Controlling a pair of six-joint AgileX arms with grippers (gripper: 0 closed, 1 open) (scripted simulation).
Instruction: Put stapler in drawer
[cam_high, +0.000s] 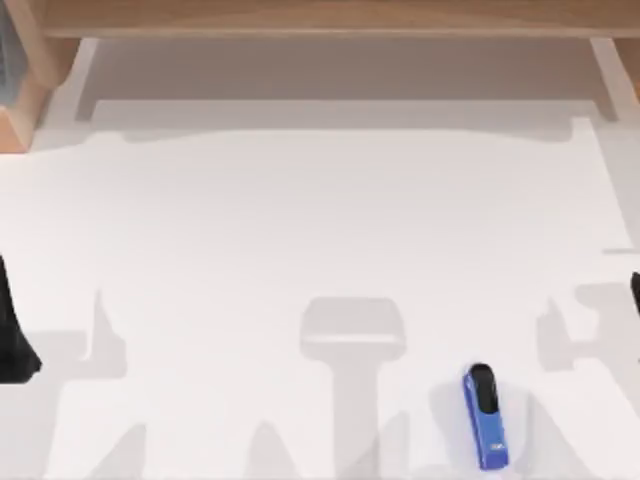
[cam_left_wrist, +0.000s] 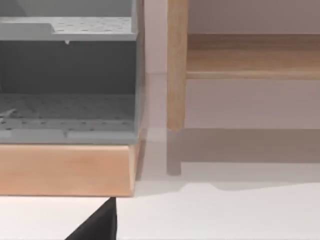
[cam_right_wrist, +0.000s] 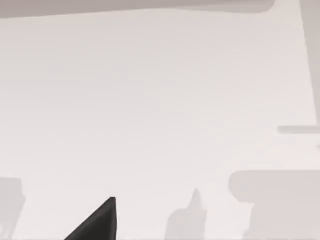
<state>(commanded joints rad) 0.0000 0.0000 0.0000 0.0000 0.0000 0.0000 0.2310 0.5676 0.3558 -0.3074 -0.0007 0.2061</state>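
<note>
Blue stapler (cam_high: 484, 417) lies flat on the white surface (cam_high: 330, 220), near edge, right of centre, untouched. Both arms sit parked at the left and right edges; can't tell either pincer's opening. Right arm's closer, so probably grabs it.

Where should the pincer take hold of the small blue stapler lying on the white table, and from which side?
Probably from above, across the middle of the slim blue stapler with the black end. It lies flat on the white table, lengthwise toward the front edge, so its long sides are free; the pincer should close across its narrow width.
</note>
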